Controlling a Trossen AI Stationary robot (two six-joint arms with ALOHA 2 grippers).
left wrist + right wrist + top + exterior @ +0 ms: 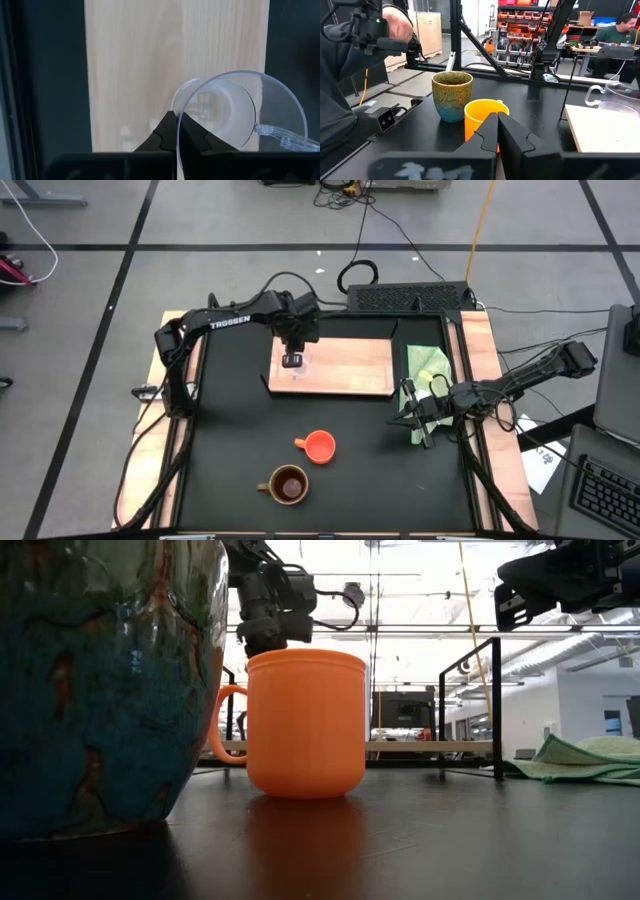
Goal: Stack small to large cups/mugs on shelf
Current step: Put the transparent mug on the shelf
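The left gripper (293,360) hangs over the left end of the shelf (350,370), upper middle of the high view, fingers pinched on the glass cup (235,115) rim. Such a thin hold could let it tip on release. The right gripper (418,415), closed and empty, waits at right; the orange cup (319,446) and brown mug (289,485) sit lower centre.

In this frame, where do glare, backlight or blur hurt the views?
Low view: bright ceiling backlight, and the large mottled brown mug looms blurred in the foreground. Left wrist view: the small clear glass cup shows faint reflections. Right wrist view: its own end effector is out of focus.
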